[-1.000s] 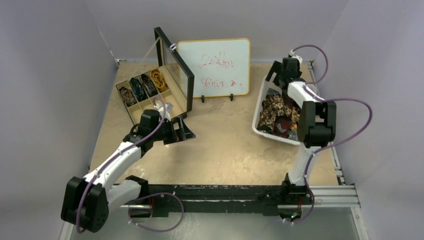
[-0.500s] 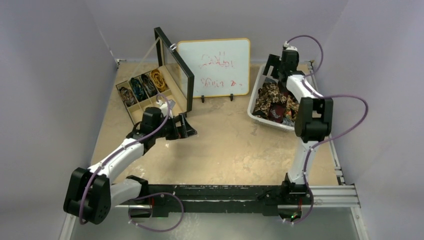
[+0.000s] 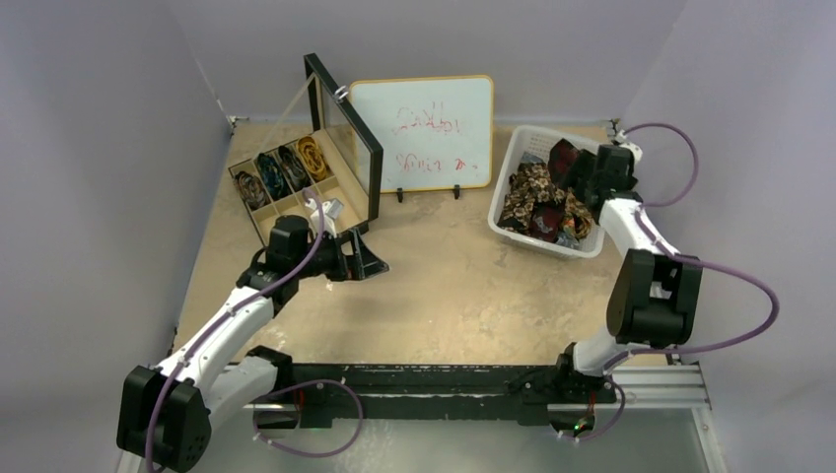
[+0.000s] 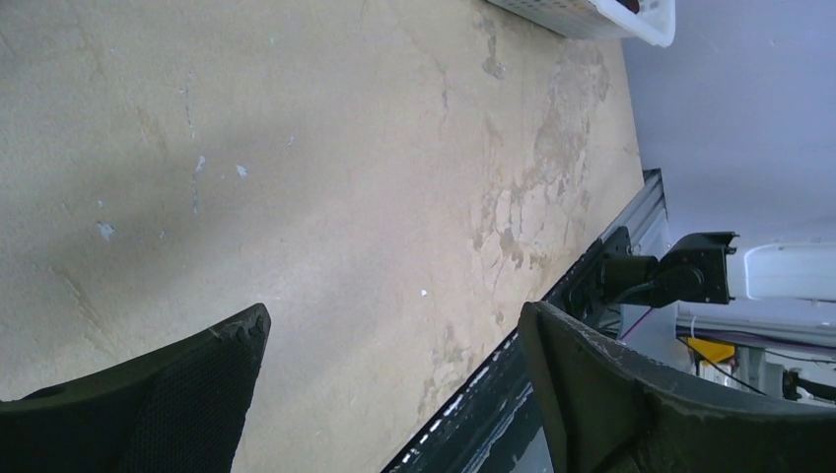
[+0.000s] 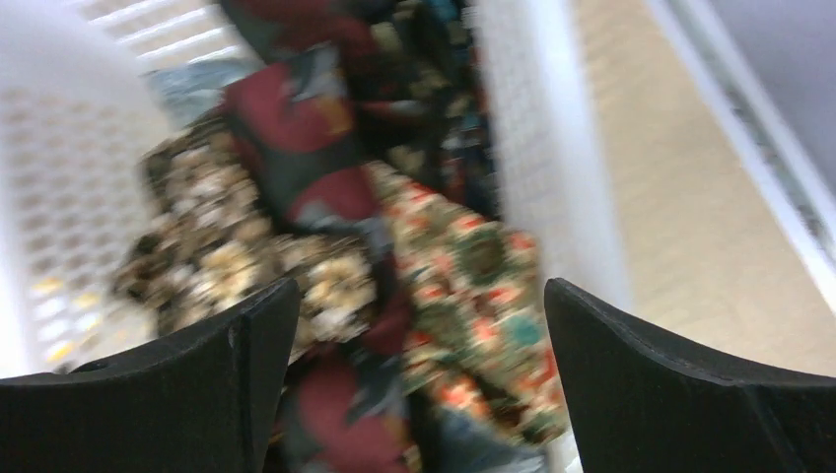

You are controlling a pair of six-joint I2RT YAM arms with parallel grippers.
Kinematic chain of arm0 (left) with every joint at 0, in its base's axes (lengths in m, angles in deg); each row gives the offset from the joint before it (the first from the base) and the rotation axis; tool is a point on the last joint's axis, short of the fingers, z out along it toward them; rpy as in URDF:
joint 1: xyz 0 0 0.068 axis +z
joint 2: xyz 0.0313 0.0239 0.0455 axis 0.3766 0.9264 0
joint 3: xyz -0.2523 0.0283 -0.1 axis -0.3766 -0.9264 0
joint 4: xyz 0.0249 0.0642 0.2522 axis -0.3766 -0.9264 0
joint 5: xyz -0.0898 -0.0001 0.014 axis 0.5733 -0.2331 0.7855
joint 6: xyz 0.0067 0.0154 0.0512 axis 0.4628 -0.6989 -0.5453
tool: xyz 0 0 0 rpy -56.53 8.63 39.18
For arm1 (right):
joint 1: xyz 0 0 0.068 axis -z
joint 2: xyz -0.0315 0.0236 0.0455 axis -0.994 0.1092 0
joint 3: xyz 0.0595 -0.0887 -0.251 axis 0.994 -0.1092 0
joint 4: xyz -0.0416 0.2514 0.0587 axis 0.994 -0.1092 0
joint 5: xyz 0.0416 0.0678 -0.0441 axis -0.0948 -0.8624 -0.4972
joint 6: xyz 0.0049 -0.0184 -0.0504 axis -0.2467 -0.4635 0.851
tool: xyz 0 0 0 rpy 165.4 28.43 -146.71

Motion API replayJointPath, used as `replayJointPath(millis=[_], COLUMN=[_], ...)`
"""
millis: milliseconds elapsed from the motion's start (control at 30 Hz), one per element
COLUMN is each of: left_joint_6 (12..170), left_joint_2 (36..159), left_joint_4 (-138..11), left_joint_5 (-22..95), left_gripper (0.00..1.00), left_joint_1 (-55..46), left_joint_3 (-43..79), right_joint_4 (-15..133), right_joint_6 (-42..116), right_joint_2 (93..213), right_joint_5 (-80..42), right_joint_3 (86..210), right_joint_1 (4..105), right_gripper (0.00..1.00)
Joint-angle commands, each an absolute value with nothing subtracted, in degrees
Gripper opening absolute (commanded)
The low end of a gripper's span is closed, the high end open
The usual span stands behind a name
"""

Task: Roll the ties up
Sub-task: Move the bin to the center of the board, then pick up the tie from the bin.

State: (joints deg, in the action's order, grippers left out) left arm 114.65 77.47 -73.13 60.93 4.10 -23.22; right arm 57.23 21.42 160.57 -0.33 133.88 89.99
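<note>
Loose ties (image 3: 537, 195) lie heaped in a white basket (image 3: 505, 177) at the back right: brown-gold speckled, dark red and paisley. Through the blur of the right wrist view I make out the same ties (image 5: 335, 207) and the basket wall (image 5: 537, 148). My right gripper (image 3: 589, 179) (image 5: 422, 296) hovers open over the basket's right side, gripping nothing. Rolled ties (image 3: 281, 169) fill the far compartments of a wooden box (image 3: 340, 197) at the back left. In front of that box my left gripper (image 3: 363, 258) (image 4: 394, 317) hangs open above bare table.
The box's glass lid (image 3: 345, 138) stands open. A whiteboard (image 3: 422, 133) with red writing stands at the back centre. A black rail (image 3: 444, 379) (image 4: 592, 286) runs along the near edge. A corner of the basket (image 4: 611, 15) shows in the left wrist view.
My right arm swung from the basket's far side round to its right side. The basket slid back and settled flat. My left gripper shifted only slightly.
</note>
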Motion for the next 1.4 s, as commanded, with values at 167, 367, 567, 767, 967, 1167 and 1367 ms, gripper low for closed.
replayJointPath(millis=[167,367,567,767,967,1167,1367], left_joint_6=[113.3,112.5,112.7,112.2,112.0,111.7,111.1], left_joint_2=[78.5,79.5,79.5,79.9,80.1,79.4,79.5], left_joint_4=[-73.2,-73.1,-72.5,-72.5,-72.9,-74.1,-75.3], left_joint_5=[64.6,64.0,64.6,65.3,65.8,65.2,65.1], left_gripper=[0.95,0.95,0.95,0.95,0.95,0.95,0.95], left_joint_1=[4.4,4.4,4.4,4.4,4.4,4.4,4.4], left_joint_3=[-20.8,-20.8,-21.5,-21.3,-21.0,-20.3,-19.3], right_joint_4=[58.5,58.0,59.7,55.3,55.6,56.3,51.6], right_joint_6=[29.2,27.9,20.6,23.5,25.0,24.8,26.4], right_joint_2=[174.3,170.9,165.6,173.1,179.5,173.3,167.3], right_joint_5=[2.4,-12.4,-19.2,-20.6,-17.5,-11.5,-10.5], right_joint_3=[147.5,147.9,139.1,143.5,147.9,147.9,148.9], right_joint_1=[96.6,96.5,96.5,95.7,94.0,93.0,92.9], right_gripper=[0.96,0.95,0.86,0.85,0.65,0.24,0.20])
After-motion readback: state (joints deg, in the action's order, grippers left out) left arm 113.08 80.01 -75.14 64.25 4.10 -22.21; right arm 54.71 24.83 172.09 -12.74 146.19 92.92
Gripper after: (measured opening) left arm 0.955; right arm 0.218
